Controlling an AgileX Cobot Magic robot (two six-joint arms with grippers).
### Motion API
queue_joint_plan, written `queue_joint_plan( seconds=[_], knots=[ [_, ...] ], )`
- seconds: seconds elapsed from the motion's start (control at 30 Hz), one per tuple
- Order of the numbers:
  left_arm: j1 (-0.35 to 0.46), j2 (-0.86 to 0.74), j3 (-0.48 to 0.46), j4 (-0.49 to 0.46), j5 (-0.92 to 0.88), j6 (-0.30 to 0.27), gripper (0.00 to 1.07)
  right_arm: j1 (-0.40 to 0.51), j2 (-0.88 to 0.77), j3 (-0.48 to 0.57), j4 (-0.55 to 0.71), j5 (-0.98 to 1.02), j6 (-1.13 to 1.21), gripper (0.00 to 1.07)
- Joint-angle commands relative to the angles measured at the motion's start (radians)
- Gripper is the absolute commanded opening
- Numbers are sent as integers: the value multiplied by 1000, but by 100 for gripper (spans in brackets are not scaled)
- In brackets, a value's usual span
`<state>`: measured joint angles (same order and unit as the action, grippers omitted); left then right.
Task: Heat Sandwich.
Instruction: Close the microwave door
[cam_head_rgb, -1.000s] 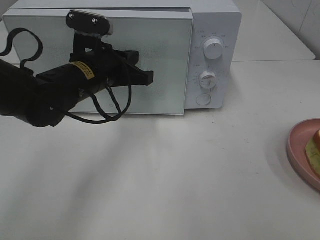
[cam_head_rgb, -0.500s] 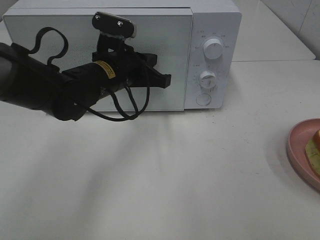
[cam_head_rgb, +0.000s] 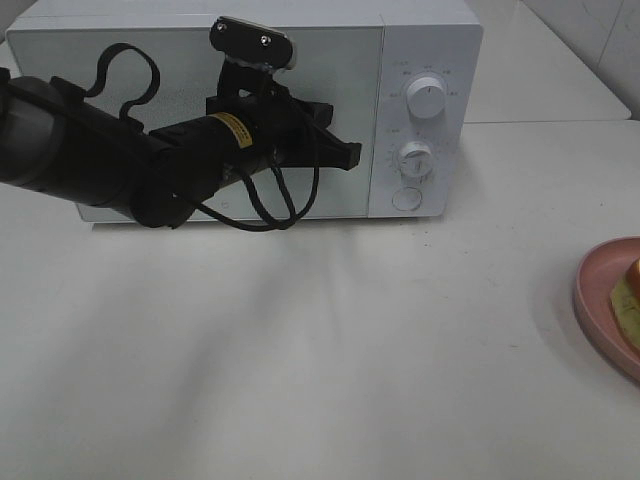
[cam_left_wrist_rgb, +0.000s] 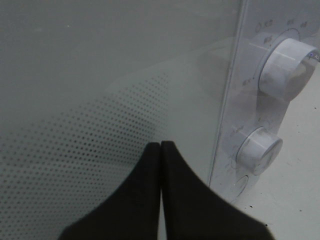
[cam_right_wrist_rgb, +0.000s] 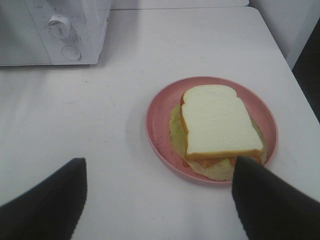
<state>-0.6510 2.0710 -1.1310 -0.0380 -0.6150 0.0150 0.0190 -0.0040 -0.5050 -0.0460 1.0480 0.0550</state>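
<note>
On its pink plate (cam_right_wrist_rgb: 159, 131), the sandwich (cam_right_wrist_rgb: 218, 129) sits, likely heated already; the microwave door (cam_head_rgb: 330, 60) looks shut. Left gripper (cam_left_wrist_rgb: 160, 145) pinched empty; right gripper (cam_right_wrist_rgb: 159, 187) spread wide, holding nothing.

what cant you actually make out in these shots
- Sandwich and pink plate: cut off by the right edge of the high view.
- Dial markings on the microwave: too small to read in any view.
- Microwave interior: hidden behind the closed door.
- Right gripper: outside the high view.
- Left gripper contact with the door: unclear.
</note>
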Motion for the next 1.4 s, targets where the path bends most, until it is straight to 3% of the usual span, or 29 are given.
queue_joint_plan(
  seconds=[0.03,0.77,1.4],
  knots=[
    [35,-2,-38,-125,-69,-2,0,-8,-26,0,5,-10,-5,76],
    [35,-16,-37,-124,-19,-3,0,-8,-26,0,5,-10,-5,76],
    [-11,-123,138,-124,17,-7,0,-8,-26,0,5,-10,-5,76]
  ],
)
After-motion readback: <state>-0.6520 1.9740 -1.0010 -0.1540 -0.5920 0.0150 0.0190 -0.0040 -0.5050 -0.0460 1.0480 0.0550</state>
